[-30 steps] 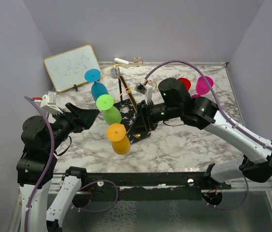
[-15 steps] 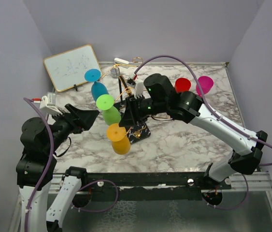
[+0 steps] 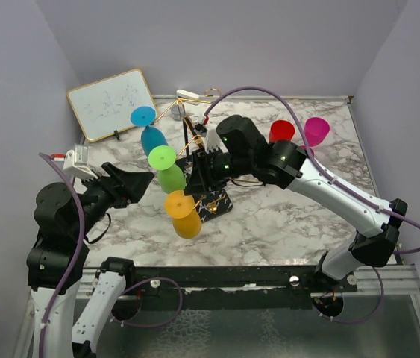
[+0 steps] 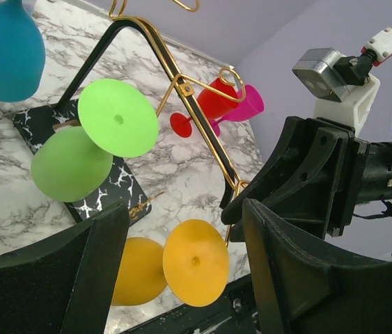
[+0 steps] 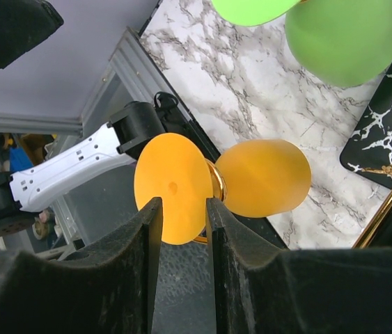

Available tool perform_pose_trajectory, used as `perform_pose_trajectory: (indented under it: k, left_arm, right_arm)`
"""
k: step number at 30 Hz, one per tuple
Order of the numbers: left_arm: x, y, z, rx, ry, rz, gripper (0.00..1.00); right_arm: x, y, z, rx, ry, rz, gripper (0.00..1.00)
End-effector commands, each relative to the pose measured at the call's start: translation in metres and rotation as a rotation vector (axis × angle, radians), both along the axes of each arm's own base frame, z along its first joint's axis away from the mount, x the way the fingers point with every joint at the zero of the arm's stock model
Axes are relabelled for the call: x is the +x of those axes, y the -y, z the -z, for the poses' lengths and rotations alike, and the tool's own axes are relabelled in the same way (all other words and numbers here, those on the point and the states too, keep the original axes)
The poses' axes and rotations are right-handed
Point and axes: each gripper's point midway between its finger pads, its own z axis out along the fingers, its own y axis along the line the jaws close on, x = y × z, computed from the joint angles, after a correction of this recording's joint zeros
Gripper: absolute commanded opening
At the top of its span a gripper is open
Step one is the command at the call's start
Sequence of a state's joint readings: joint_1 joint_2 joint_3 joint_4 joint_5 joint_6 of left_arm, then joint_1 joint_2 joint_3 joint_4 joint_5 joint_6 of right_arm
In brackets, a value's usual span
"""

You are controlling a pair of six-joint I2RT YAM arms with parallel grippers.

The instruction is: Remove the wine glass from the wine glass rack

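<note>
Orange wine glass hangs on the gold rack, with the right gripper at its foot.

We see the orange wine glass (image 3: 186, 221) hanging bowl-down from the nearest arm of the wine glass rack (image 3: 218, 206), below a green glass (image 3: 171, 177) and a blue glass (image 3: 152, 139). We judge it light, stiff and smooth, probably plastic, so it may slip; the thin stem between foot and bowl looks the best hold. The right gripper (image 5: 183, 205) faces the round foot with its jaws only narrowly parted, holding nothing; we cannot tell whether they touch it. The left gripper (image 4: 182, 216) hovers left of the rack, jaws spread wide and empty.
</note>
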State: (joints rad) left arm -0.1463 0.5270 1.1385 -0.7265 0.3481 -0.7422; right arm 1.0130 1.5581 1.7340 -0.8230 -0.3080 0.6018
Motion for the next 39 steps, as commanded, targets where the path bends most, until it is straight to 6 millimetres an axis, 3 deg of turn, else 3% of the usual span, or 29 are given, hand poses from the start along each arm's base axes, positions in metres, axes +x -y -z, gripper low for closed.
perform_pose_trajectory:
  k: [1,10,19,30,39]
  left_arm:
    - [-0.003,0.002,-0.002,-0.003,0.024,0.018,0.68]
    - [-0.002,0.002,0.001,-0.001,0.016,0.017,0.68]
    - [-0.003,0.002,0.004,-0.001,0.012,0.013,0.68]
    - [-0.004,0.002,0.004,-0.005,0.012,0.013,0.68]
    - [-0.007,0.001,0.002,0.001,0.016,0.011,0.68]
  right_arm:
    - [-0.003,0.0,0.012,-0.032,-0.02,-0.006,0.32]
    - [-0.008,-0.001,0.021,-0.041,-0.035,-0.027,0.31]
    - [-0.025,-0.011,0.017,-0.006,-0.045,-0.089,0.31]
    - [-0.031,-0.017,0.009,0.029,-0.04,-0.105,0.31]
    - [-0.027,-0.026,0.018,0.03,-0.052,-0.091,0.21]
